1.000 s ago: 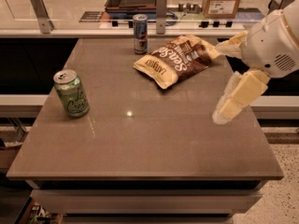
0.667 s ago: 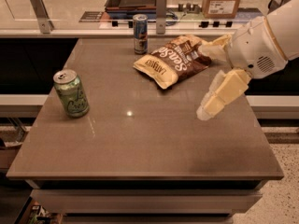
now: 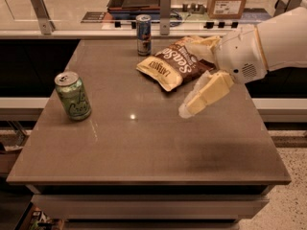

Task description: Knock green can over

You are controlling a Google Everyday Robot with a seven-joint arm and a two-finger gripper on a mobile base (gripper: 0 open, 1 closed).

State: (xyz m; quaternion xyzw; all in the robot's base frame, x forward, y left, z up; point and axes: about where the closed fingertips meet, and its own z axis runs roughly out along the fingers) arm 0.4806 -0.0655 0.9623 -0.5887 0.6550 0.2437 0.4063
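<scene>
Green can (image 3: 73, 96) stands upright near the left edge of the tabletop (image 3: 144, 147), pull tab up and not tipped, so the knock isn't done yet.

What's changed: over the last sec. the gripper (image 3: 189, 76) has swung in from the right side toward the middle of the tabletop, and its lower finger now reaches further left than before. The can itself hasn't budged, nor have the chip bag (image 3: 168, 66) or the blue-and-silver can (image 3: 143, 34) at the back. Read that as the approach phase. The arm is closing the gap w/ the can, but a wide stretch of bare tabletop lies btwn them.

Gripper state: the cream fingers are spread wide, one up behind the top of the chip bag and the other angled down-left over the surface. Nothing is held btwn them. The upper finger overlaps the bag in this view, and whether it actually brushes the bag I can't tell. The lower fingertip looks to hover above the tabletop, not resting on it.

Judgement: a continued leftward sweep w/ the lower finger should meet the can's side — height matters, since a low hit may only slide it.
</scene>
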